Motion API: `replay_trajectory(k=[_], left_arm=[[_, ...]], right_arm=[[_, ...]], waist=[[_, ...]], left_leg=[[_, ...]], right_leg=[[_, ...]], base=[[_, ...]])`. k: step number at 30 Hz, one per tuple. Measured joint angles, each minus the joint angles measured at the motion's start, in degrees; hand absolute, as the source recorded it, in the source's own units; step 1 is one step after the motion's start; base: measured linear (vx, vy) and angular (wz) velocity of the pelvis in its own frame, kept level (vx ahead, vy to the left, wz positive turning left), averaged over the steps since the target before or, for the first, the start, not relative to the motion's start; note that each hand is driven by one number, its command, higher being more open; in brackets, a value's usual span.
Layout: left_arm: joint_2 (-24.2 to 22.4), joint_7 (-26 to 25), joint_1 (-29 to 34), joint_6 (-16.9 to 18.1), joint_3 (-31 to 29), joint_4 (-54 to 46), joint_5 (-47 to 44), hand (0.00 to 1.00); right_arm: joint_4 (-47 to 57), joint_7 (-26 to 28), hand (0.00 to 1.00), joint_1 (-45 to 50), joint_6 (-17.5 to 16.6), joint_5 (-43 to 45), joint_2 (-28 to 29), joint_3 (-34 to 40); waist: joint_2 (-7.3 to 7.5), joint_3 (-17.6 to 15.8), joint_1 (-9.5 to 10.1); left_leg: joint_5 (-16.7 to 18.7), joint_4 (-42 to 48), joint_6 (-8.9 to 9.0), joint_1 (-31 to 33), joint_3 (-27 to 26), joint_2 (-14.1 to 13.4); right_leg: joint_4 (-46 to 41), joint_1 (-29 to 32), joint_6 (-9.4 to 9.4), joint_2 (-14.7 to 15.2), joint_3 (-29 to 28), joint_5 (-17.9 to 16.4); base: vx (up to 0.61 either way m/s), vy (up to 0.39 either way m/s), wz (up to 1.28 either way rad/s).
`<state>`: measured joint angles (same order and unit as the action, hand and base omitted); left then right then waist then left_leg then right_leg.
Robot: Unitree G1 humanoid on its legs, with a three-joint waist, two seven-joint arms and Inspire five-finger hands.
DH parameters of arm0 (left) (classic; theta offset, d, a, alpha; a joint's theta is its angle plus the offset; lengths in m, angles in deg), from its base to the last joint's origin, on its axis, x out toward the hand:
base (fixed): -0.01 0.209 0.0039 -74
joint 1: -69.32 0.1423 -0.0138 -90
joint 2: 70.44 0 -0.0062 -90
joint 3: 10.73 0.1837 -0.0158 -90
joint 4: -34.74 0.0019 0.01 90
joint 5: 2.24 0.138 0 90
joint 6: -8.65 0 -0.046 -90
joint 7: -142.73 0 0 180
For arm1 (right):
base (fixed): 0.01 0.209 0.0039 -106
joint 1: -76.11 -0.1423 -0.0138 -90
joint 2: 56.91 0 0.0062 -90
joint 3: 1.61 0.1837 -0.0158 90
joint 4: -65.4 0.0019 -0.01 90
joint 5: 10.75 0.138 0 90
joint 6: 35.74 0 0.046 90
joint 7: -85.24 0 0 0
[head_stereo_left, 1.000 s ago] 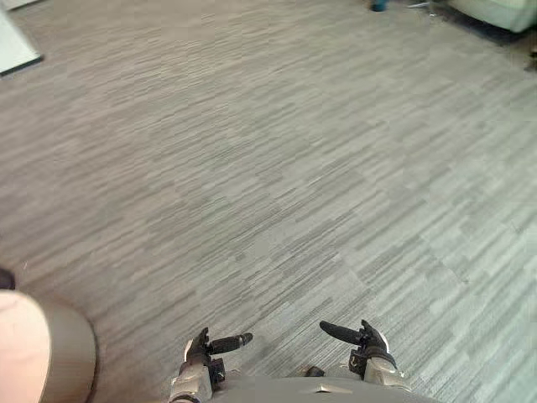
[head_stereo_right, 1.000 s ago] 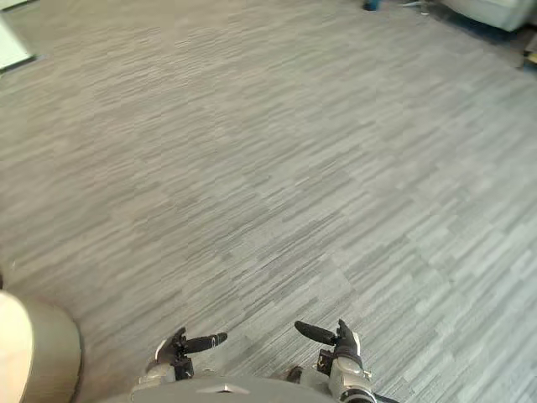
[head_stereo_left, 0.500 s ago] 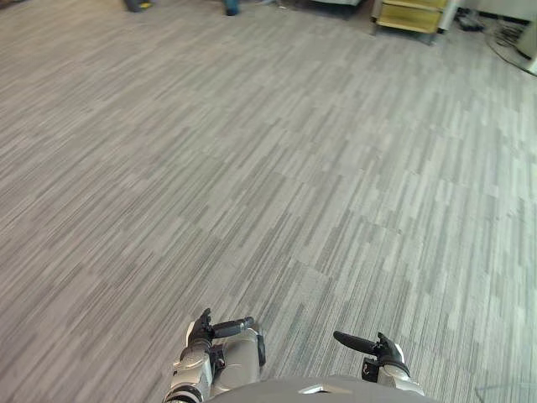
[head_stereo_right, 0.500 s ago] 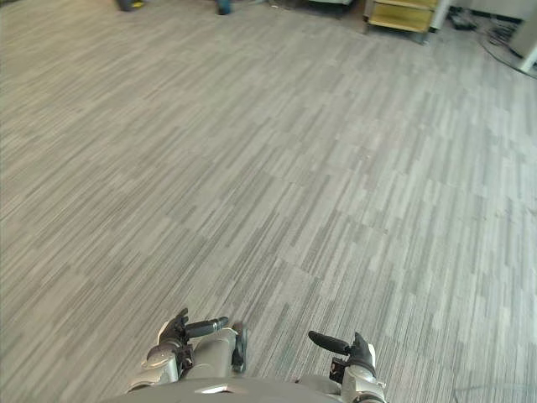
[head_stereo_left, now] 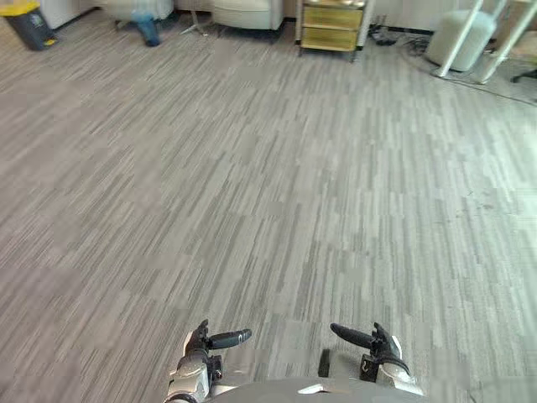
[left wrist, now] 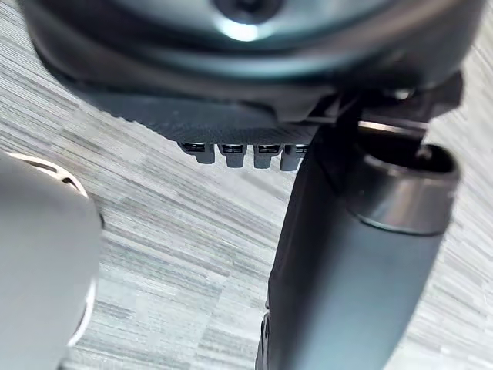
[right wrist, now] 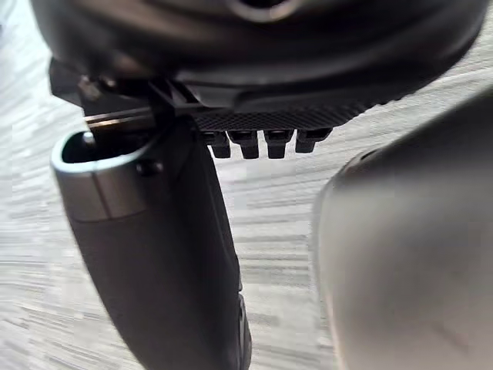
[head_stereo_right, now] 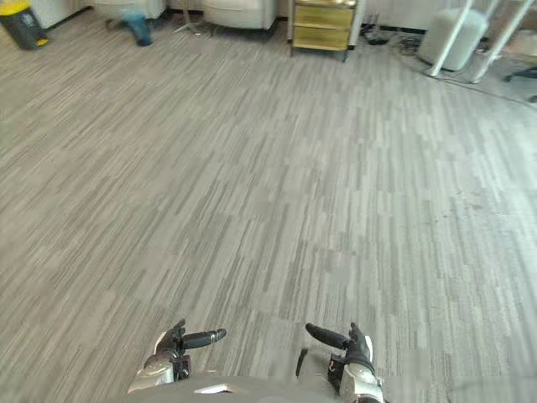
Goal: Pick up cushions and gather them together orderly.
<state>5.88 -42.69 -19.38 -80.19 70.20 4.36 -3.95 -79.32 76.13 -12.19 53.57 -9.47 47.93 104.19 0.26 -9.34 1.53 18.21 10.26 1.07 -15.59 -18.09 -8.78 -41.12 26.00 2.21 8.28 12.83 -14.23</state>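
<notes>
My left hand (head_stereo_left: 201,344) and right hand (head_stereo_left: 379,344) hang low at the near edge of the view, side by side above the grey carpet (head_stereo_left: 277,168). Both are open and hold nothing, with the thumbs pointing inward toward each other. In the left wrist view the left thumb (left wrist: 347,254) stands over bare carpet. The right wrist view has the right thumb (right wrist: 154,254) over carpet as well. A pale round pouf (head_stereo_left: 457,38) sits far off at the back right.
Along the far wall stand a cream armchair (head_stereo_left: 247,12), a small yellow wooden cabinet (head_stereo_left: 332,25), a dark bin with a yellow lid (head_stereo_left: 21,21) and a blurred blue object (head_stereo_left: 148,30). White slanted poles (head_stereo_left: 487,42) rise at the back right.
The camera has swung round, so the pale cushion at the lower left has left the view and the far wall's furniture has come in. Both hands keep their pose.
</notes>
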Motion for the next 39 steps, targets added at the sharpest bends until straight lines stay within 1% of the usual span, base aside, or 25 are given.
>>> replay_trajectory(k=[1, 2, 5, 8, 11, 13, 16, 17, 19, 21, 22, 23, 24, 25, 26, 27, 28, 29, 30, 32, 34, 35, 37, 38, 39], left_arm=[[0.6, 0.4, -0.1, 0.0, 1.1, 0.8, 0.1, 1.00], [-0.2, 0.7, -1.0, 0.0, 1.7, 2.1, 0.1, 1.00], [-1.3, 0.8, -1.9, 0.1, 1.0, 2.5, 0.4, 1.00], [-3.5, 0.6, -1.9, 0.5, -2.7, -0.9, 1.3, 1.00], [-3.7, 0.4, -1.4, 1.2, -3.2, -3.6, 1.4, 1.00], [-3.9, 0.5, -0.6, 2.2, -3.0, -6.2, 1.3, 1.00], [-4.1, 0.6, -0.4, 2.5, -3.2, -6.6, 1.3, 1.00], [-4.0, 0.8, -0.5, 2.3, -3.5, -6.7, 1.3, 1.00], [-3.8, 0.7, -0.6, 2.0, -4.3, -6.9, 1.3, 1.00], [-3.5, 0.6, -0.5, 1.9, -5.2, -6.3, 1.3, 1.00], [-2.1, 0.7, -1.4, 1.8, -5.3, -5.4, 1.3, 1.00], [-1.4, 0.8, -1.5, 1.6, -6.0, -5.2, 1.7, 1.00], [-0.7, 0.8, -1.4, 1.3, -8.2, -5.5, 0.8, 1.00], [-0.3, 0.8, -1.3, 1.3, -7.5, -5.1, 1.1, 1.00], [-0.3, 0.4, -0.3, 1.5, -5.4, -4.2, 1.4, 1.00], [-0.1, 0.5, 0.8, 1.6, -4.4, -3.7, 1.3, 1.00], [2.0, 0.8, -0.5, 1.0, -3.2, -1.6, 1.4, 1.00], [2.6, 0.8, -0.9, 0.8, -2.1, -0.6, 1.7, 1.00], [2.3, 0.6, -1.0, 0.4, -1.5, 0.4, 1.7, 1.00], [1.6, 0.5, -0.5, 0.2, -0.2, 0.4, 2.0, 1.00], [0.6, 0.6, -0.7, 0.0, 0.1, 0.6, 2.2, 1.00], [0.5, 0.7, -0.9, 0.1, 1.2, 0.6, 2.2, 1.00], [0.5, 0.7, -0.9, 0.1, 1.3, 0.6, 2.2, 1.00], [0.4, 0.7, -0.4, 0.0, 1.2, 0.9, 2.3, 1.00], [-0.4, 0.7, -0.5, 0.2, 0.4, 1.1, 2.2, 1.00]], right_arm=[[-0.1, 0.0, 1.00, 0.0, -0.2, 0.2, -0.5, 0.2], [-1.7, 0.1, 1.00, -1.8, 0.1, -0.2, -1.9, 1.0], [-4.4, -0.2, 1.00, -3.3, 0.4, -0.6, -2.4, 3.4], [-3.2, -0.4, 1.00, -0.5, 1.3, -0.1, -1.9, 3.0], [-3.1, -0.8, 1.00, -0.1, 1.4, 0.1, -0.9, 1.3], [-3.1, -0.8, 1.00, 0.6, 1.5, 1.1, -0.9, 0.4], [-3.2, -0.9, 1.00, 0.4, 1.6, 1.3, -0.5, 1.0], [-3.2, -0.9, 1.00, 0.4, 1.6, 1.3, -0.1, 1.0], [-3.2, -1.1, 1.00, 0.5, 1.6, 1.3, 0.6, 0.8], [-3.4, -1.2, 1.00, 0.4, 1.6, 1.3, 1.0, 0.5], [-3.7, -1.2, 1.00, 0.2, 1.6, 1.2, 1.9, 0.5], [-4.0, -0.8, 1.00, 0.0, 1.9, 1.1, 2.8, 0.7], [-4.0, -0.6, 1.00, -0.2, 1.7, 1.1, 3.3, 1.1], [-4.0, -0.8, 1.00, 0.7, 1.6, 1.0, 3.2, 1.1], [-5.0, -0.9, 1.00, 2.0, 1.3, 1.0, 1.2, 1.0], [-6.0, -0.7, 1.00, 2.0, 1.0, 0.9, 0.6, 1.0], [-6.5, -0.6, 1.00, 1.6, 0.9, 0.9, 1.0, 1.0], [-6.5, -0.3, 1.00, 1.3, 0.9, 0.9, 0.8, 0.9], [-5.9, -0.1, 1.00, 1.4, 0.8, 0.8, 0.7, 0.9], [-3.9, 0.4, 1.00, 1.0, 0.4, 1.3, 0.8, 1.1], [-3.3, 0.4, 1.00, 0.2, -0.3, 1.0, 0.3, 0.9], [-3.1, 0.4, 1.00, -0.1, -0.6, 1.0, 0.3, 1.0], [-2.3, 0.5, 1.00, -0.5, -0.6, 1.1, 0.8, 1.1], [-2.6, 0.5, 1.00, -0.7, -0.5, 0.9, 0.6, 1.0], [-2.9, 0.6, 1.00, -1.1, -0.4, 0.3, 0.2, 1.1]], waist=[[0.13, -0.2, -0.53], [-1.89, -0.5, -0.15], [-2.52, -1.2, -0.26], [-3.77, -1.8, -0.46], [-3.83, -2.0, 0.40], [-3.48, -1.9, 1.12], [-3.24, -2.0, 1.67], [-2.79, -2.3, 2.00], [-1.78, -2.4, 3.21], [-0.86, -1.7, 4.24], [0.84, -1.7, 3.85], [1.85, -2.3, 3.92], [1.77, -1.9, 4.88], [2.85, -0.7, 4.61], [1.64, 0.8, 4.24], [1.17, 1.7, 4.17], [4.05, 1.3, 3.15], [4.30, 1.2, 2.38], [3.52, 0.6, 1.86], [1.86, -0.5, 1.20], [0.75, -1.2, 0.56], [0.43, -1.5, 0.57], [0.53, -1.8, 0.06], [0.50, -1.8, -0.40], [-1.22, -1.8, 0.64]], left_leg=[[0.1, -0.8, 0.19, -1.7, 0.5, -0.4], [-1.2, -0.9, 0.67, -2.0, 2.9, -1.7], [-6.0, 1.4, 1.68, -0.2, 7.6, -0.5], [-15.2, 38.8, 3.13, 14.7, 12.3, -7.2], [-12.3, 51.1, 3.05, 23.3, 7.1, -10.4], [-9.5, 45.6, 2.03, 28.9, 0.9, -9.8], [-8.7, 21.3, 1.88, 30.9, -5.3, -6.3], [-11.3, 9.6, 2.17, 30.9, -5.6, -3.7], [-17.9, 2.5, 1.98, 31.1, -4.6, -1.0], [-25.1, 1.2, -1.39, 30.4, -4.3, 0.8], [-23.7, 2.2, -2.88, 30.1, -3.8, 2.2], [-20.7, 9.5, -6.14, 31.9, -3.2, 1.1], [-16.2, 22.2, -6.74, 37.0, -3.2, -0.6], [-14.5, 21.4, -5.09, 37.5, -3.0, 1.5], [-17.1, 16.0, -8.18, 35.2, -1.7, 3.2], [-11.5, 14.1, -4.24, 31.8, -1.3, 3.5], [-9.6, 11.3, -4.36, 27.8, -1.3, 7.7], [-9.5, 10.2, -4.17, 25.6, -1.2, 8.6], [-8.6, 7.7, -4.04, 21.1, -0.9, 9.1], [-8.2, 3.3, -3.78, 14.4, -0.8, 9.1], [-8.2, -0.1, -3.74, 9.3, 0.0, 8.8], [-8.2, -1.7, -3.72, 6.8, 0.7, 8.1], [-6.7, -3.7, -1.23, 3.5, 2.9, 6.8], [-5.8, -4.2, 0.24, 1.7, 4.7, 5.9], [-6.0, -4.0, 0.79, 1.6, 4.9, 3.8]], right_leg=[[6.3, 0.2, -2.42, -1.3, -1.7, 7.8], [6.7, -1.1, -4.19, -3.8, -1.1, 6.7], [6.2, -3.2, -6.65, -4.6, -1.6, 4.1], [14.9, -16.1, -6.95, -7.2, 1.7, 0.9], [21.3, -24.3, -7.28, -8.7, 2.0, 0.6], [27.6, -30.4, -5.87, -8.7, 2.3, 0.9], [32.6, -35.7, -4.54, -8.3, 2.6, 1.0], [34.1, -38.4, -3.53, -7.7, 2.5, 0.5], [35.5, -40.8, -1.49, -6.6, 1.3, -0.7], [36.5, -41.8, -0.62, -5.4, -0.4, -1.0], [36.7, -42.2, 0.83, -3.5, -0.8, -0.1], [36.5, -43.4, 2.73, -3.3, -2.9, 3.0], [33.9, -44.2, 3.61, -4.3, -5.4, 5.8], [31.3, -43.7, 3.72, -3.4, -5.7, 5.7], [21.7, -41.4, 4.04, -3.4, -6.1, 5.7], [12.3, -38.5, 4.78, -3.0, -6.5, 6.1], [-5.6, -31.4, 8.22, 1.8, -7.4, 8.8], [-13.0, -27.3, 7.44, 3.5, -7.1, 8.4], [-19.1, -22.2, 3.57, 4.8, -5.5, 6.0], [-18.8, -16.7, 1.33, 4.6, -2.9, 2.8], [-11.4, -12.1, -0.98, 3.6, 0.6, -0.3], [0.1, -9.7, -0.94, 1.7, 2.3, 0.0], [17.8, -8.1, -0.92, -1.5, 0.5, 7.5], [20.0, -9.7, -4.09, -3.4, -0.4, 13.4], [19.8, -10.8, -5.12, -5.1, -0.2, 12.5]], base=[[0.54, -0.383, -0.14], [0.45, -0.323, -0.14], [0.44, -0.326, 0.00], [0.41, -0.314, 0.43], [0.33, -0.173, 0.09], [0.28, -0.114, 0.14], [0.39, -0.016, 0.04], [0.47, 0.055, -0.07], [0.55, 0.086, -0.38], [0.59, 0.091, -0.27], [0.58, 0.079, 0.24], [0.66, 0.117, 0.26], [0.53, 0.133, 0.27], [0.50, 0.217, 0.31], [0.39, 0.234, 0.27], [0.47, 0.281, 0.31], [0.47, 0.200, 0.27], [0.56, 0.143, 0.31], [0.58, 0.066, 0.03], [0.50, 0.020, -0.03], [0.51, -0.074, 0.23], [0.61, -0.205, 0.52], [0.64, -0.297, 0.73], [0.58, -0.315, 0.47], [0.55, -0.356, 0.22]])
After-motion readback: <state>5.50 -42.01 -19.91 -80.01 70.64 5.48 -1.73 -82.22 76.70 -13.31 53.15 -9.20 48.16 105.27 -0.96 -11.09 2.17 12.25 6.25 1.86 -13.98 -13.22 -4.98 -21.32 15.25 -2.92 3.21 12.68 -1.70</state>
